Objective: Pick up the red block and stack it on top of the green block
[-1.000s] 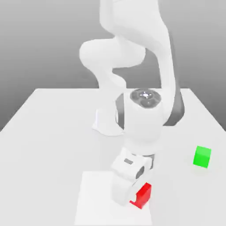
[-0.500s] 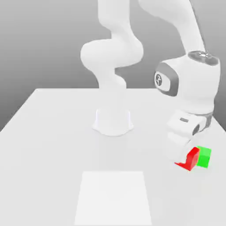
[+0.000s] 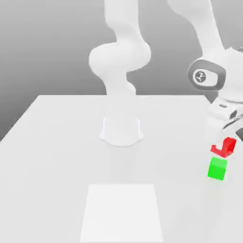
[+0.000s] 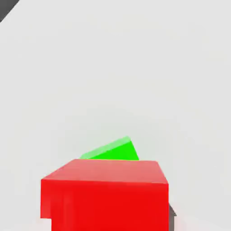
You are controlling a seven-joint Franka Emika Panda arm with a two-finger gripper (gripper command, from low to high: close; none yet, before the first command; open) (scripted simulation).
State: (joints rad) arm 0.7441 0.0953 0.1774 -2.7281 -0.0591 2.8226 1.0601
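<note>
While the white table [image 3: 57, 142] lies under grey haze, we see our gripper [image 3: 223, 144] pinching the red block [image 3: 225, 147] above the green block [image 3: 217, 168], fingers mostly hidden.

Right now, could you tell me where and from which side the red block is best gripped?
On two opposite flat side faces, from above. The red block is a plain cube held in the gripper, hanging above the green block, so its underside stays free for stacking.
</note>
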